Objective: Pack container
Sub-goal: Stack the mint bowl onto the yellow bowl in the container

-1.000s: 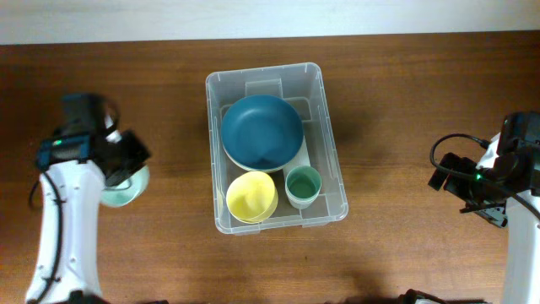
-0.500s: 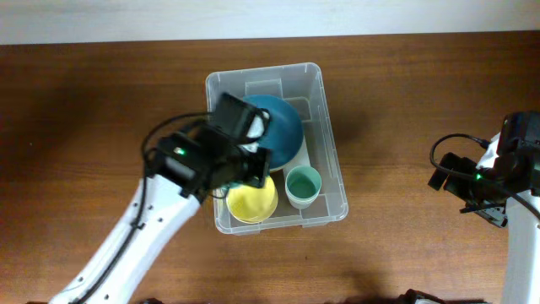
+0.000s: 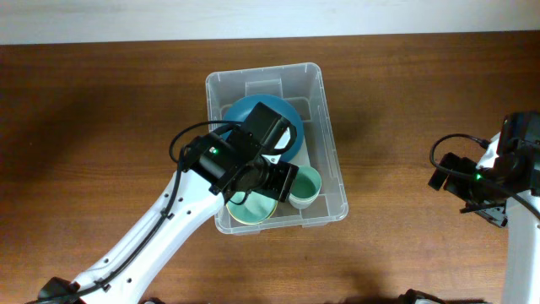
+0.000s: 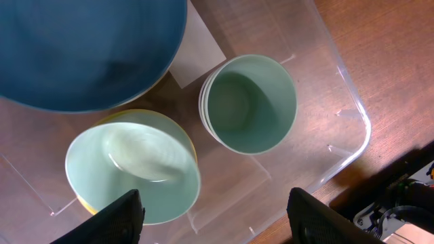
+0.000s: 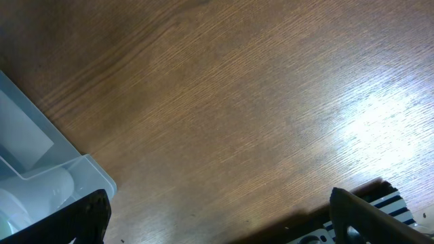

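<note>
Left gripper (image 4: 213, 211), jaws spread, hangs above the container (image 4: 361, 120) mid-frame; right gripper (image 5: 220, 218), jaws spread, at right edge.

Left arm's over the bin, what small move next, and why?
Probably raise the left end effector straight up: its fingers are spread and empty, and the pale green bowl already sits nested in the yellow bowl inside the container.

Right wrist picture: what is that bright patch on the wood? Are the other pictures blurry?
Right wrist view: glare, light reflecting off the glossy table. Left wrist view: the blue bowl, nearest the lens, looks soft. Overhead view: sharp, evenly lit.
</note>
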### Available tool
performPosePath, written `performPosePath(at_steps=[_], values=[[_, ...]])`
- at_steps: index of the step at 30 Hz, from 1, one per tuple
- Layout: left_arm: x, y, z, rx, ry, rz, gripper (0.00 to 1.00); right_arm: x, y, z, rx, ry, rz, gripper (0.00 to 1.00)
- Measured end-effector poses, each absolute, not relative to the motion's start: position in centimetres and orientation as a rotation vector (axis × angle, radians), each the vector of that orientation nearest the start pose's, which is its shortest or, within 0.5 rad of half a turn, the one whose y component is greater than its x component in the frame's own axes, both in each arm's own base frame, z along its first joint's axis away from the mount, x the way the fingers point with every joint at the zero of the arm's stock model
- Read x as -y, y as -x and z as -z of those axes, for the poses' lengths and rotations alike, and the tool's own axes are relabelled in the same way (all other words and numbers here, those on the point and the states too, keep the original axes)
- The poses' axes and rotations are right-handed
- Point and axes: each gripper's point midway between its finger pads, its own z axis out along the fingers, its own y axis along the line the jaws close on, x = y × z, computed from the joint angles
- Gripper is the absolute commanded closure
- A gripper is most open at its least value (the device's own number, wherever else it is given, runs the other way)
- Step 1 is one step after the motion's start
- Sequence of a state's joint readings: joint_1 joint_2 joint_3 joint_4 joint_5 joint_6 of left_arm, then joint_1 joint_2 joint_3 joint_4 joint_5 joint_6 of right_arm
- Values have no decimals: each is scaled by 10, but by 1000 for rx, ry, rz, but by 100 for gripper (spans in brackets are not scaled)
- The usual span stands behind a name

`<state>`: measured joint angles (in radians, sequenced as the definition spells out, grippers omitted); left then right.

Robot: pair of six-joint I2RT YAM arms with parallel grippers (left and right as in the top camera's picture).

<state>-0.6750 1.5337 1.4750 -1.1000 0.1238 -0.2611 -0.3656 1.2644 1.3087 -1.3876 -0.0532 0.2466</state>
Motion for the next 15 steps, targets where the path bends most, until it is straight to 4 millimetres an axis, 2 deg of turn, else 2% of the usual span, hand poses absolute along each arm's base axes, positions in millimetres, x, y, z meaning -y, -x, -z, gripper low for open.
performPosePath(at_steps=[7, 8, 9, 10, 11, 12, 15], values=[[238, -266, -198, -2730, -607, 405, 30, 77, -225, -197, -2778, -868, -57, 1], [237, -267, -198, -2729, -605, 396, 39, 77, -225, -197, -2778, -868, -57, 1], [236, -268, -198, -2727, -601, 384, 63, 77, -225, -197, -2778, -868, -57, 1], [234, -269, -198, -2722, -602, 365, 79, 76, -225, -197, -2778, -868, -58, 1], [233, -270, -198, -2721, -595, 355, 91, 76, -226, -197, -2778, -868, -58, 1], [232, -271, -198, -2720, -592, 345, 97, 76, -226, -197, -2778, -868, -58, 1], [229, -273, -198, -2714, -590, 320, 99, 77, -225, -197, -2778, -868, -57, 1]])
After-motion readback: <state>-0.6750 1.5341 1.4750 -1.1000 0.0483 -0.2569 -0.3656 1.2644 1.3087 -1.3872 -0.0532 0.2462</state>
